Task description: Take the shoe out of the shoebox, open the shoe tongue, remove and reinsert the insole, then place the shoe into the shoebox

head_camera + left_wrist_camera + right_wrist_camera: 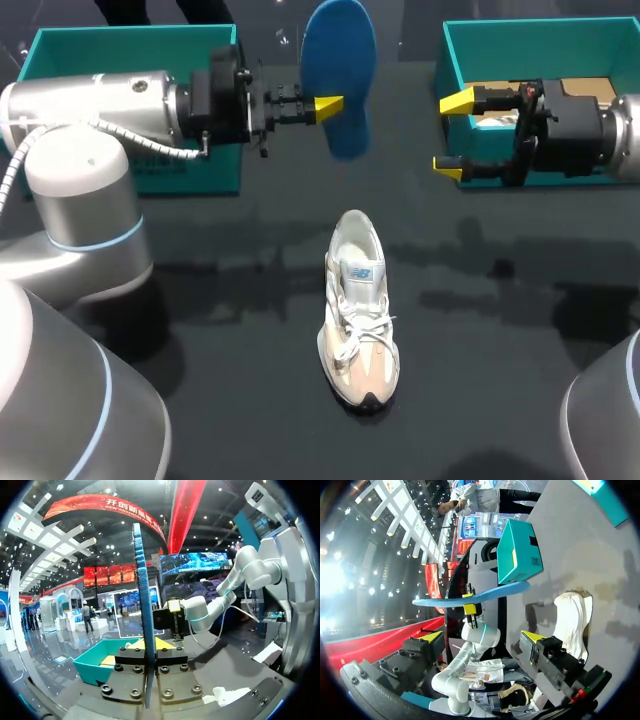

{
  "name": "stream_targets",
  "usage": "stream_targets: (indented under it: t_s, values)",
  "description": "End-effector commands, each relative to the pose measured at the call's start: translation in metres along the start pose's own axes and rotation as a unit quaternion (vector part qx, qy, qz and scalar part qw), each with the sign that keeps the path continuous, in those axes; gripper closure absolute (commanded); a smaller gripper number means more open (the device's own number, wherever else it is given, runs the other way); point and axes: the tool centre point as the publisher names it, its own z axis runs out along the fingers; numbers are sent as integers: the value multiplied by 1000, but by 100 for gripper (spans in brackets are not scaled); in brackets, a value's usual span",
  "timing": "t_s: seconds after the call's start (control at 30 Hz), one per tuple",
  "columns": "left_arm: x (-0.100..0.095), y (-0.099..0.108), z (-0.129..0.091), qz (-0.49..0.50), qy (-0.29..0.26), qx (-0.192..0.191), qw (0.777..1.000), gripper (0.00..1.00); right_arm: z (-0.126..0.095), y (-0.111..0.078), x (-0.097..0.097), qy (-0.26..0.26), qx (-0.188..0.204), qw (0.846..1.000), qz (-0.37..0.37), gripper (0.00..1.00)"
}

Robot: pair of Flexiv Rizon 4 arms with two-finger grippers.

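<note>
Two steps look done, judging by how things lie. The shoe (358,310) is out of its box and stands on the table (520,400), toe toward the robot. The insole (340,70) is out of the shoe. The tongue (359,272) shows behind loose laces (356,330), but I cannot tell how far it is pulled open.

The left gripper (322,105) is closed on the insole's edge and holds it in the air over the far part of the table. In the left wrist view the insole stands edge-on, pinched between the fingers. The right gripper (452,133) has its jaws wide apart and grips nothing. It hangs in front of the right box (455,50), level with the insole and apart from it.

What is left is to slide the insole back in and set the shoe into a box. The right box has pale paper (497,118) in it. The left box (130,45) sits behind the left arm. Which of the two is the lid, I cannot tell.

The table is dark grey and matte, with soft shadows. Even on such a surface the shoe could slide under a push, so the free gripper will probably have to steady it. The shoe lies between the arms and well apart from both boxes, which leaves room on either side.
</note>
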Motion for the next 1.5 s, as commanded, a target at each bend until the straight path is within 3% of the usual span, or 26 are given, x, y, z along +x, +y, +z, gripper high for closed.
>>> stream_targets:
  t_s: [0.03,0.3,0.5,0.6,0.7,0.73,1.2,1.37,1.5]
  values:
    - [4,2,-9,314,7,-40,949,100,2,0,0,-1,0,1000,0,0]
    - [4,2,-9,314,7,-40,949,100,2,0,0,-1,0,1000,0,0]
    - [10,-1,-3,425,36,-31,904,100,2,0,0,-1,0,1000,0,0]
    - [15,-1,-2,514,43,-30,856,100,2,0,0,-1,0,1000,0,0]
    - [19,3,-4,657,57,-33,751,100,2,0,0,-1,0,1000,0,0]
    - [17,6,-7,679,64,-42,730,100,2,0,0,-1,0,1000,0,0]
    - [17,6,-7,679,64,-42,730,100,2,0,0,-1,0,1000,0,0]
    - [21,12,1,692,67,-36,718,100,2,0,0,-1,0,1000,0,0]
    - [20,13,4,695,68,-34,715,100,9,3,0,-4,21,999,-24,0]
